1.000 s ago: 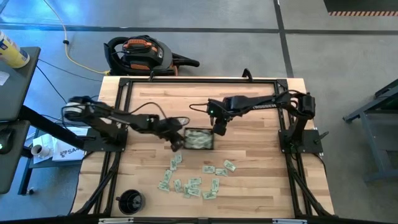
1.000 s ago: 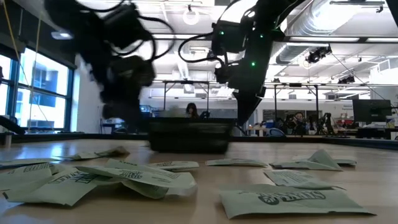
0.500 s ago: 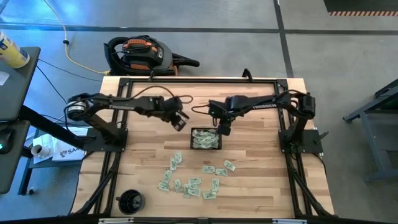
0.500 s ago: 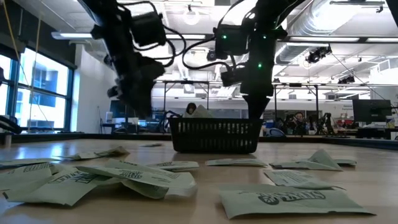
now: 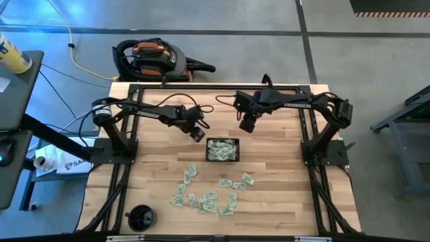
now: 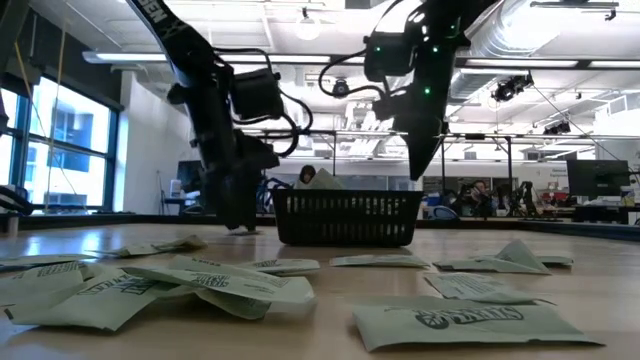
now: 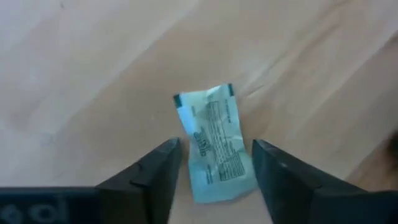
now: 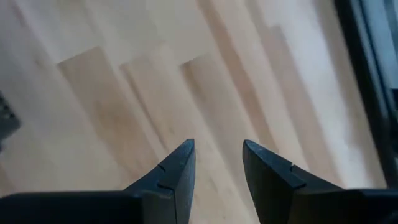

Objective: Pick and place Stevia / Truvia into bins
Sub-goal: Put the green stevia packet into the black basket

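Note:
The black mesh bin [image 5: 207, 150] stands mid-table with several pale green Stevia sachets [image 5: 222, 152] inside; in the low view the bin [image 6: 345, 218] shows one sachet poking above its rim. Many more sachets [image 5: 205, 195] lie flat on the wood toward the near edge. My left gripper [image 5: 197, 134] is just off the bin's far-left corner, pointing down and open. One sachet [image 7: 214, 149] lies flat on the wood between its fingers, apart from both. My right gripper [image 5: 247, 124] hangs raised beyond the bin's far side, open over bare wood [image 8: 217, 93].
A round black cup [image 5: 141, 216] stands at the near left corner. A black frame [image 5: 215, 89] runs around the table's edges. Loose sachets [image 6: 230, 285] cover the near half of the table; bare wood [image 5: 222, 111] lies between the bin and the far edge.
My left gripper has swung from the bin's near-left side toward the far edge and now stands low over the wood. The bin has slid a little toward the table's right. My right gripper has risen from the bin and gone toward the far edge.

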You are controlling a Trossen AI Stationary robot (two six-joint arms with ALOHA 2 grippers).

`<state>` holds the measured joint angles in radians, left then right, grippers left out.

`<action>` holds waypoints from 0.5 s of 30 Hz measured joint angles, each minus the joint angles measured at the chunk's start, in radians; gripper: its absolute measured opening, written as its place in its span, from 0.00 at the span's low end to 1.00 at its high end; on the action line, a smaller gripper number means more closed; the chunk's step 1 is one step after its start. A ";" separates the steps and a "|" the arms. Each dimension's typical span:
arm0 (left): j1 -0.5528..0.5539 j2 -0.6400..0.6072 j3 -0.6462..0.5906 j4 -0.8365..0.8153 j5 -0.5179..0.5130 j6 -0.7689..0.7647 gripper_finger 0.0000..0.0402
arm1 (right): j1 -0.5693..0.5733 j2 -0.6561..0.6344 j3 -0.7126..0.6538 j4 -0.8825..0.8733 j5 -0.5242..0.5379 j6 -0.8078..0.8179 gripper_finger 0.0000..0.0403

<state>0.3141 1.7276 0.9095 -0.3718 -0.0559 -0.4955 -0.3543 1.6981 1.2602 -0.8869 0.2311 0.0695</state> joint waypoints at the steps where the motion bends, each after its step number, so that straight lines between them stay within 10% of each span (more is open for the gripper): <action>1: 0.000 0.009 0.000 -0.004 -0.006 0.006 0.55 | -0.008 -0.006 0.000 -0.003 0.005 0.000 0.31; 9: 0.015 -0.022 0.015 -0.081 -0.042 0.070 0.07 | -0.039 -0.053 0.000 -0.074 0.032 0.027 0.31; 15: -0.017 -0.163 0.157 -0.081 0.108 0.108 0.12 | -0.038 -0.147 0.000 -0.119 0.082 0.066 0.31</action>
<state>0.2968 1.5647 1.0663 -0.4531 0.0525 -0.3870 -0.3923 1.5514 1.2602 -1.0059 0.3133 0.1352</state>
